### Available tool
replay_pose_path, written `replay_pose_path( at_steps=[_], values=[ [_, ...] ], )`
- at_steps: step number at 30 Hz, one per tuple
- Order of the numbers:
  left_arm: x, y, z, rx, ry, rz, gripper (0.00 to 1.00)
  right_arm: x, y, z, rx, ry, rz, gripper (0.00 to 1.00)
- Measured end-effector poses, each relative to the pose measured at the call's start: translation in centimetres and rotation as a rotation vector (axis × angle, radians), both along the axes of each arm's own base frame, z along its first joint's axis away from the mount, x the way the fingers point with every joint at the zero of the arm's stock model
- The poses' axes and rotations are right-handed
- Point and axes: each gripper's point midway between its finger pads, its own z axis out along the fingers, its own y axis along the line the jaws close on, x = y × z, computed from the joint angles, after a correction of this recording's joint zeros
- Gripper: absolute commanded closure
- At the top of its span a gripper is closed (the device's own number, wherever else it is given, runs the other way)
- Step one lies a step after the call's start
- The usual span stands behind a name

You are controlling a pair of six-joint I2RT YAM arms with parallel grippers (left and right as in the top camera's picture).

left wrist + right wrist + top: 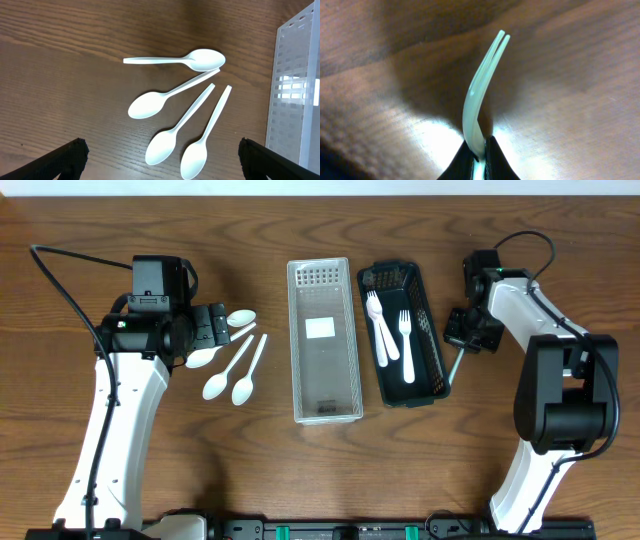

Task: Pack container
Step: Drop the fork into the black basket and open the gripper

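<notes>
Twin-arm table rig: white shells, black joints.

The left arm (125, 400), mounted towards the counter's left edge, is clad in a long tapered white shell and capped with boxy black motor housings; a black cable (65, 280) is looped from its upper joint. The right arm (525, 305), towards the right edge, is finished likewise, with a bulky black elbow housing and a thin black cable (540, 238). Matte black fingers are fitted to the left gripper (161, 150) and the right gripper (479, 162).

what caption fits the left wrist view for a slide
Four white spoons on the table beside a clear tray, left gripper open.
</notes>
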Motion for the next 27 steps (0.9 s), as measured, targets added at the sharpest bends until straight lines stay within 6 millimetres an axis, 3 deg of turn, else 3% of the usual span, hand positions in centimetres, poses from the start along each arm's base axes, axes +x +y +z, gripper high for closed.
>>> replay_pose_path(
  at_steps=[3, 5, 6, 10, 13, 16, 20, 22, 24, 27],
  values=[
    [0.0, 0.0, 0.0, 0.0, 0.0, 0.0, 0.02, 1.1, 0.0, 3.0, -0.011, -0.064, 0.023, 0.99],
    [0.0, 0.0, 0.0, 0.0, 0.0, 0.0, 0.02, 2.7, 0.4, 6.3, -0.013, -0.16, 0.042, 0.99],
    [0.0, 0.0, 0.0, 0.0, 0.0, 0.0, 0.02, 3.7, 1.0, 9.0, -0.01, -0.239, 0.063, 0.99],
    [0.0, 0.0, 0.0, 0.0, 0.0, 0.0, 0.02, 6.0, 5.6, 18.9, 0.026, -0.538, 0.194, 0.99],
    [0.0, 0.0, 0.0, 0.0, 0.0, 0.0, 0.02, 5.2, 9.9, 22.5, 0.065, -0.635, 0.306, 0.99],
    [0.0, 0.0, 0.0, 0.0, 0.0, 0.0, 0.02, 4.5, 13.8, 21.5, 0.097, -0.612, 0.399, 0.99],
    [0.0, 0.0, 0.0, 0.0, 0.0, 0.0, 0.02, 4.0, 16.8, 14.6, 0.102, -0.459, 0.468, 0.96],
    [0.0, 0.0, 0.0, 0.0, 0.0, 0.0, 0.02, 3.4, 17.4, 10.8, 0.1, -0.366, 0.486, 0.79],
    [0.0, 0.0, 0.0, 0.0, 0.0, 0.0, 0.02, 2.9, 17.7, 8.0, 0.106, -0.299, 0.51, 0.52],
    [0.0, 0.0, 0.0, 0.0, 0.0, 0.0, 0.02, 2.6, 17.9, 7.1, 0.114, -0.273, 0.543, 0.38]
  ],
)
